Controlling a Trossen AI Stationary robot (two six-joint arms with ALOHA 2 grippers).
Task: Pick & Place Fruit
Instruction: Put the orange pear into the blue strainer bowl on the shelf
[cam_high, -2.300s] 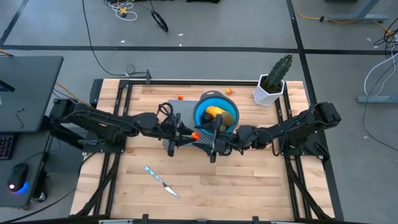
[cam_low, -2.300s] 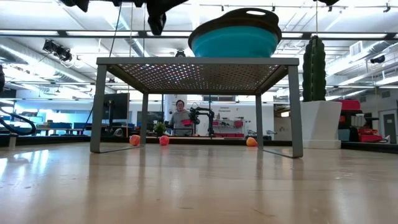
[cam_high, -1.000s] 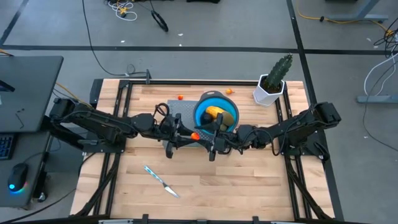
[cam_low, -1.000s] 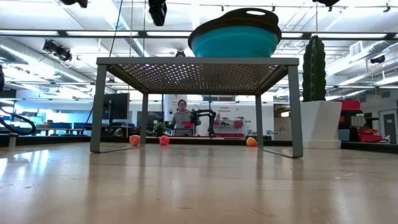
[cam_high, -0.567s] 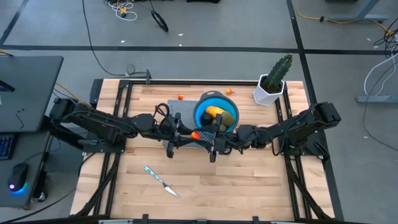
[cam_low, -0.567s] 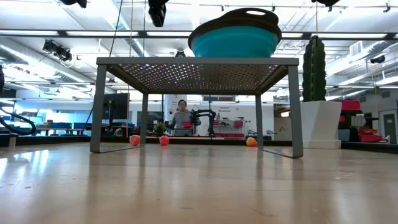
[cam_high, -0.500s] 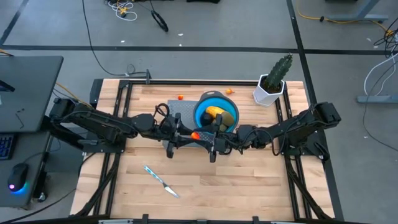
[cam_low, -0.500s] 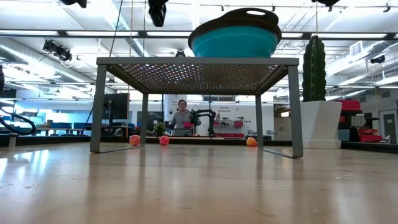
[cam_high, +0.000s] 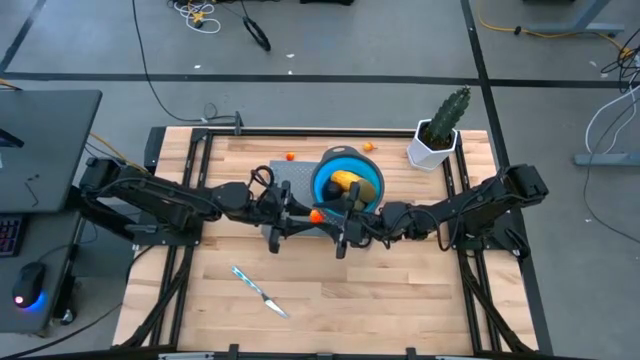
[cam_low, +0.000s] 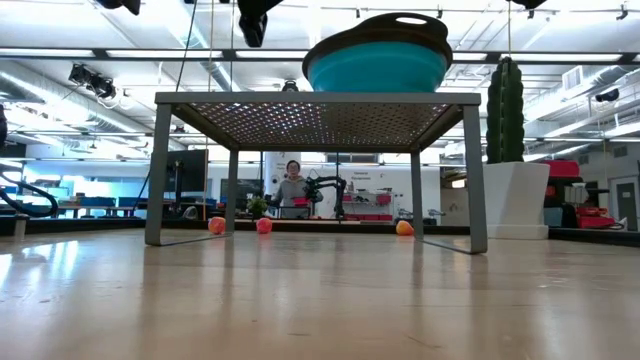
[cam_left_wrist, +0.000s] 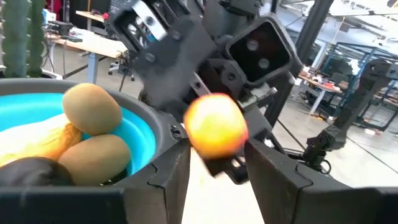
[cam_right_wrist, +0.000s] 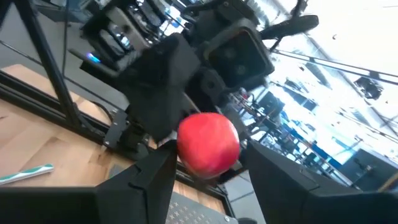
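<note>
1. We take the blue bowl (cam_high: 318, 178) as our landmark. It sits on a perforated metal stand (cam_low: 315, 122) near the middle of the table.
2. The piece in play is a small red-orange fruit (cam_high: 316, 214). It hangs in the air just beside the bowl's rim, on the near side towards the left arm, and it is not yet over the opening.
3. The left gripper (cam_high: 298, 215) reaches in on the side of the fruit away from the bowl. The right gripper (cam_high: 338, 223) meets it from the other side, against the bowl's near edge. The fruit lies between the two.
4. Each wrist view shows the fruit centred ahead of its own gripper with the other gripper close behind. Something must be gripping it, but we cannot tell which gripper is closed on it. The left gripper stands part open.
5. The fruit is round, so it has no long axis to line up. In our judgement the next move depends only on direction: the bowl's opening lies a short way from the fruit, up over the rim and towards the right arm.
6. The bowl already holds a yellow-orange oval (cam_high: 345, 180), two olive-brown ovals (cam_left_wrist: 93, 107) and a dark piece (cam_left_wrist: 28, 171).
7. Two tiny orange pieces (cam_high: 290, 156) lie on the table beyond the bowl, and they appear to be left for later.
</note>
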